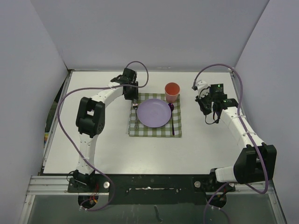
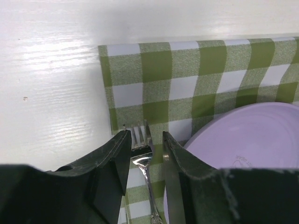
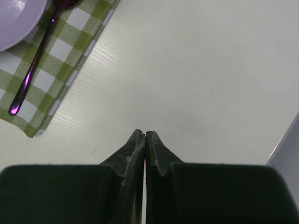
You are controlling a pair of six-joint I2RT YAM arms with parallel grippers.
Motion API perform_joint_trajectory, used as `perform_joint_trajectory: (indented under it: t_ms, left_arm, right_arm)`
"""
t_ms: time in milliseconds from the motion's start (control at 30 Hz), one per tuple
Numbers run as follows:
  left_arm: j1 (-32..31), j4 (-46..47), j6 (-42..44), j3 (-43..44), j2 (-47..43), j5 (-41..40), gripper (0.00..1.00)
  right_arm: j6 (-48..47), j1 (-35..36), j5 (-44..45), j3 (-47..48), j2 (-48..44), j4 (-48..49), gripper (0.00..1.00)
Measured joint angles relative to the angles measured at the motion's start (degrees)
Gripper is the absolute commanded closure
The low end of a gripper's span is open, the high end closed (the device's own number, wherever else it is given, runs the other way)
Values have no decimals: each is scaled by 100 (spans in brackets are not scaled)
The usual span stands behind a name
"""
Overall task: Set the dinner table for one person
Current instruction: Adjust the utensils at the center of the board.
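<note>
The left tool [image 2: 145, 134] stands partly spread, its jaws straddling the neck of a fork [image 2: 141, 159] with a sliver of gap on each side. The fork lies on the checked cloth [image 2: 187, 88], just left of the lilac plate [image 2: 247, 140]. This looks like the fork-placing step. The next move probably calls for a straight lift that does not drag the fork.

The right tool [image 3: 145, 134] is pressed together and empty above the bare white table [image 3: 210, 70], which carries the whole setting.

The plate holds nothing and the orange cup [image 1: 172, 91] looks empty. A purple spoon [image 3: 35, 65] lies just right of the plate.

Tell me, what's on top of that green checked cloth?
A purple plate, a fork left of it, a purple spoon right. The cloth beneath the plate is hidden.
</note>
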Motion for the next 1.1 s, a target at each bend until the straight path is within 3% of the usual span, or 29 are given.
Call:
perform_joint_trajectory:
  t_ms: [333,533,1100]
  left_arm:
    - [-173,-83,195,765,2,-136,69]
    - [-92,-90,199,944,81,-225,99]
    - [-33,-175,195,1008,570,-221,100]
  right_arm:
    - [0,-2,-66,-4,0,9,100]
    - [0,-26,-144,-15,0,9,100]
    - [0,-111,-164,-31,0,7,100]
